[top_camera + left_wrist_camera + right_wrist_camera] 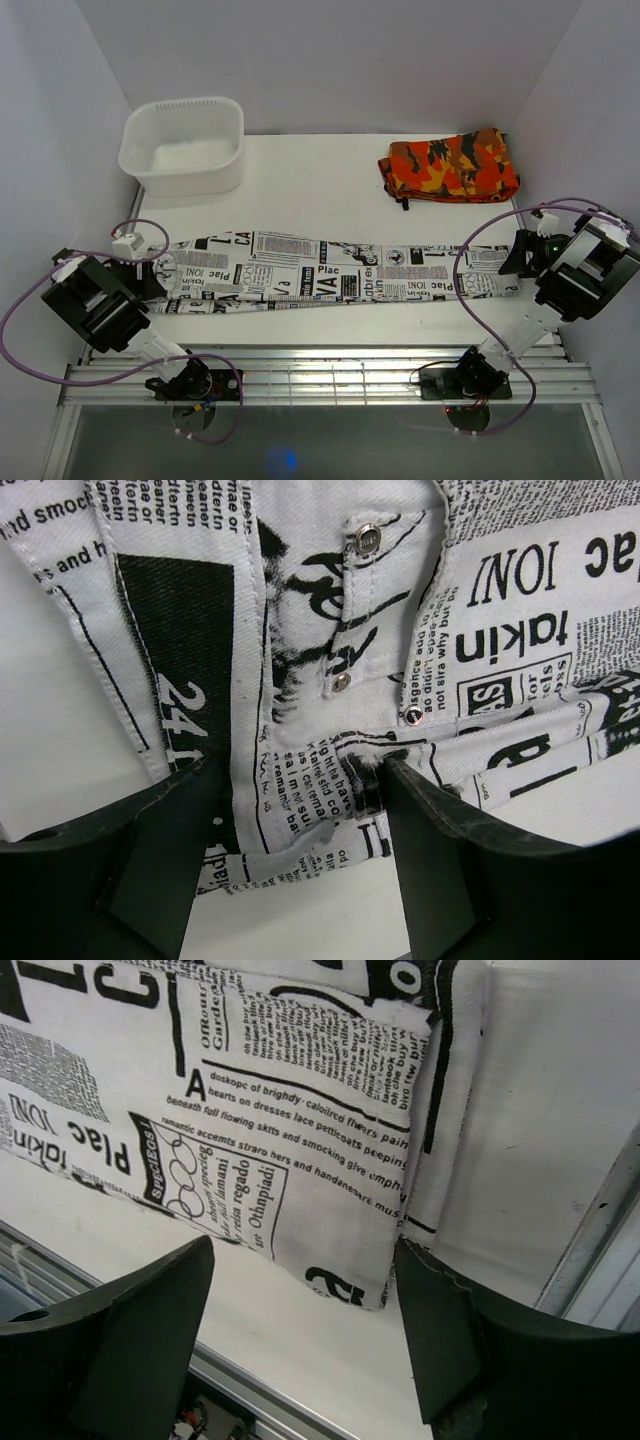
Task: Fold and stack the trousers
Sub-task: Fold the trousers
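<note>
The trousers, white with black newspaper print, lie stretched in a long band across the table from left to right. My left gripper is at their waist end. In the left wrist view the waistband with its metal buttons lies between the spread fingers of the open left gripper, which do not press it. My right gripper is at the leg end. Seen from the right wrist, the hem corner lies flat on the table just ahead of the open right gripper, and nothing is gripped.
A white plastic basket stands at the back left. A folded orange, red and black camouflage garment lies at the back right. An aluminium rail runs along the near table edge. White walls close in on both sides.
</note>
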Motion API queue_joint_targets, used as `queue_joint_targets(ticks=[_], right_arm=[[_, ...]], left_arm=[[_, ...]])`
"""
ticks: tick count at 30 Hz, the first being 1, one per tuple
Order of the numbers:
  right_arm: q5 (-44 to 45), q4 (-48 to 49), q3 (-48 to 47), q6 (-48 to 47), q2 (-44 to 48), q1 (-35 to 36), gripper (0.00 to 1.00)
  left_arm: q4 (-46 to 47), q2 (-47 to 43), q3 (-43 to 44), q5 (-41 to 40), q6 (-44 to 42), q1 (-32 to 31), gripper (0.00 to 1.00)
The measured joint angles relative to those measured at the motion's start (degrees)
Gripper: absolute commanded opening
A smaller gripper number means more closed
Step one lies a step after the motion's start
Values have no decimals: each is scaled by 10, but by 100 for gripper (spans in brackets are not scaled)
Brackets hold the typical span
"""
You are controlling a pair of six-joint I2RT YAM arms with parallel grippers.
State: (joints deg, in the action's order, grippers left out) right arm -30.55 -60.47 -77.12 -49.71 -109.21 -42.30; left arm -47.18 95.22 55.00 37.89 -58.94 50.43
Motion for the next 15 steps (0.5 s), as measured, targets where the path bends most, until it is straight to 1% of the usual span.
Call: queue_joint_targets(ticks=[1, 5, 6, 7, 9, 15], right_arm=[[-5, 0, -2, 14, -2, 0, 75], [-2, 4, -1, 57, -4, 4, 75], [3, 10, 2, 64, -3, 5, 74], [11, 21, 7, 74, -1, 5, 70], [28, 42, 22, 89, 6, 7, 68], [49, 76, 49, 106, 19, 9, 62]], left_arm=[[0, 0, 0, 0, 0, 0, 78], [-1, 0, 0, 0, -1, 0, 78], [-1, 0, 0, 0, -1, 0, 78], [-2, 0, 0, 0, -1, 0, 78], [-2, 0, 1, 0, 0, 0, 78], [-3, 1, 2, 0, 0, 0, 78]])
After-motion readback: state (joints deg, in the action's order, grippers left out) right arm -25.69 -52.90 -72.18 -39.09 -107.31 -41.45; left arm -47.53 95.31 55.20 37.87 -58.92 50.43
